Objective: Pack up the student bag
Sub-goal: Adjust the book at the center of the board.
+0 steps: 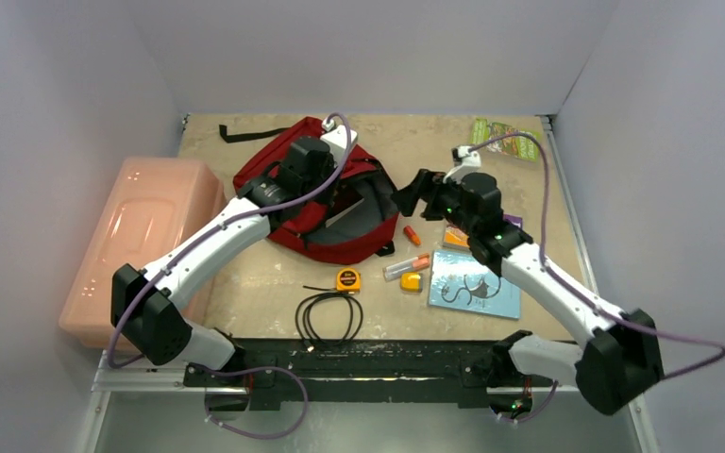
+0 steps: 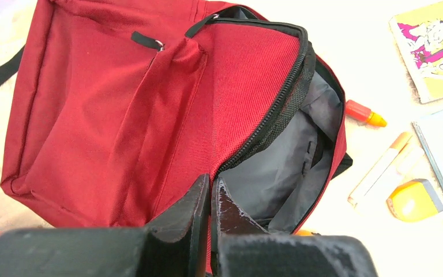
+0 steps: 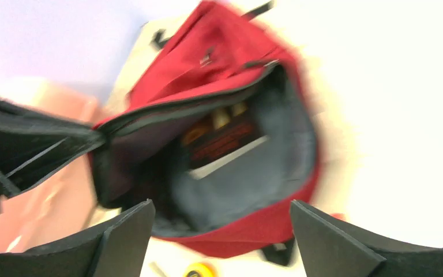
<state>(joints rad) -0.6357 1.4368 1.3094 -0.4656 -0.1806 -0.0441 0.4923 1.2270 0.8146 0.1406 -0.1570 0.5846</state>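
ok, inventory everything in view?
student bag: 1, dark red, centre
dark book: 1, dark, inside bag
plastic box: 1, pink, left
tape measure: 1, yellow, before bag
cable: 1, black, front
marker: 1, red-orange, beside bag
pen: 1, white-orange, by marker
block: 1, orange, by pen
teal book: 1, teal, right
yellow book: 1, yellow, under arm
packet: 1, green, back right
left gripper: 1, black, gripping bag
right gripper: 1, black, open, facing bag

Student bag (image 3: 225, 75) blurred in right wrist view, flat item (image 3: 225, 144) inside too smeared to identify, yellow booklet (image 2: 432, 52) cut off at left wrist view's edge
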